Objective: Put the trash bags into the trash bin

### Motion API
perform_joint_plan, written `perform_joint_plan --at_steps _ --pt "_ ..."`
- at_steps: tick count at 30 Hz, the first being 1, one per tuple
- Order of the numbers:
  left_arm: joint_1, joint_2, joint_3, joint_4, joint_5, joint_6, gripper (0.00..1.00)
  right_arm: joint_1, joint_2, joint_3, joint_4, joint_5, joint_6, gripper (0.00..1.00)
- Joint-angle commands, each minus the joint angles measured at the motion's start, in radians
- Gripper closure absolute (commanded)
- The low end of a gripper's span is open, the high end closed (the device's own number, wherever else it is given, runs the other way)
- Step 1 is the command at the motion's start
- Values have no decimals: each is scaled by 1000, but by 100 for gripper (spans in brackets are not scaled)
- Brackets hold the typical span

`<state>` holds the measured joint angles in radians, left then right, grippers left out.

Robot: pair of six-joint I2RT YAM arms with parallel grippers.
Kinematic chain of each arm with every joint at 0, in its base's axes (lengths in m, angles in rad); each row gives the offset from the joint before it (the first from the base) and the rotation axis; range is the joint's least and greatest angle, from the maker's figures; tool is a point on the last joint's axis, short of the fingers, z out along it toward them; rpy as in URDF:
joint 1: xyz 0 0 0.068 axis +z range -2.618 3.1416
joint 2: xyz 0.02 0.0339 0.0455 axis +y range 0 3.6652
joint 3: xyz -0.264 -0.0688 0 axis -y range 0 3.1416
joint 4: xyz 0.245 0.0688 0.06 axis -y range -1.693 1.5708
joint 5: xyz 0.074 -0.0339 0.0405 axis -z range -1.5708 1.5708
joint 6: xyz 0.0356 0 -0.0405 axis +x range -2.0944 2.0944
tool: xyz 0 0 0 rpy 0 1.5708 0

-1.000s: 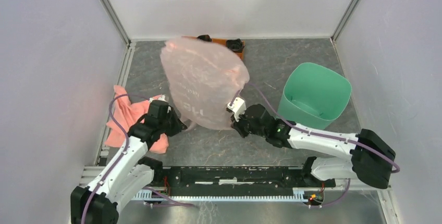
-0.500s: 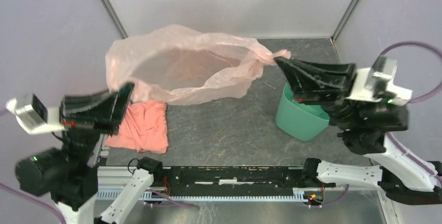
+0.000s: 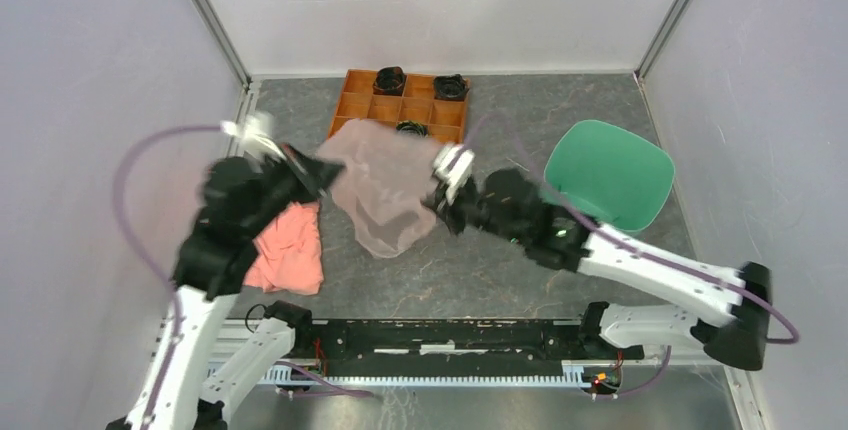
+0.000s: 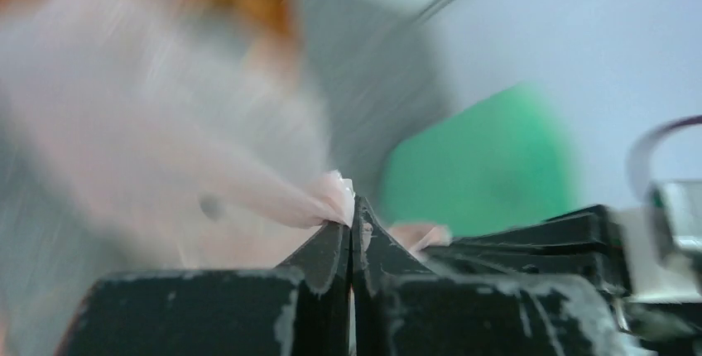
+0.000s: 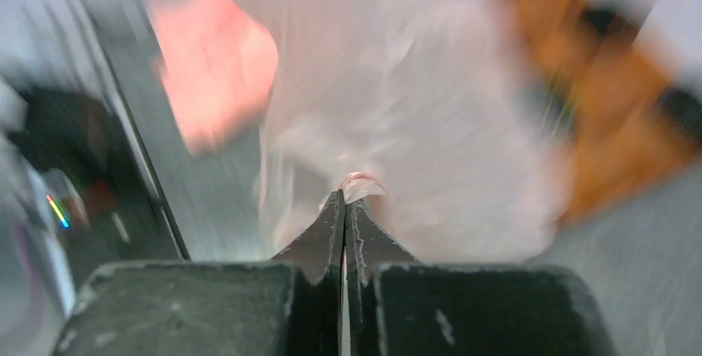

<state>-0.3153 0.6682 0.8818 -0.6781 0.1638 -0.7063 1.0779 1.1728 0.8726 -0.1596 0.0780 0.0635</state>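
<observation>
The thin pale-pink trash bag hangs between my two grippers above the table's middle, sagging down. My left gripper is shut on the bag's left edge; in the left wrist view the film is pinched at the fingertips. My right gripper is shut on the bag's right edge; the right wrist view shows the film pinched there too. The mint-green trash bin stands upright at the right, apart from the bag, and shows blurred in the left wrist view.
An orange compartment tray with black parts sits at the back, just behind the bag. A salmon-pink cloth lies on the table at the left, below my left arm. Walls close in on three sides.
Both arms have come down from a high, wide spread; the bag went from stretched open to a narrower hanging sheet between the grippers. Both wrist views are motion-blurred.
</observation>
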Motion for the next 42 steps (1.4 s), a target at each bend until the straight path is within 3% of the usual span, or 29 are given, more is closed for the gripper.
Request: perform_joint_plan --at_steps 1,4,7,10,13,16,23,29,36,41,42 --pt "1 -31 427 247 77 99 98 2 -186 323 138 -42 -56 99" --pt "1 -117 329 263 -17 74 98 2 -275 191 238 -10 -55 99" --pt "1 -193 124 122 -183 1 98 0 -310 7 267 139 -13 100" --pt "1 -240 -19 10 -191 -9 98 -2 -269 -98 233 146 52 100" --pt "1 -282 1 -41 -218 34 98 -3 -249 -67 180 152 54 99" --pt "1 -267 118 -52 -260 92 98 -3 -219 35 106 151 13 99" --pt "1 -185 316 -137 -392 161 98 -2 -144 354 -298 200 -34 52" --pt "2 -173 317 -144 -405 177 98 -1 -274 423 -601 487 -40 2" --pt "1 -111 326 -113 -327 187 98 -2 -239 429 -909 813 92 2" --pt "1 -88 367 -123 -322 200 98 -10 -216 333 -866 719 85 2" --pt "1 -84 379 -129 -321 201 98 -16 -213 304 -838 699 69 7"
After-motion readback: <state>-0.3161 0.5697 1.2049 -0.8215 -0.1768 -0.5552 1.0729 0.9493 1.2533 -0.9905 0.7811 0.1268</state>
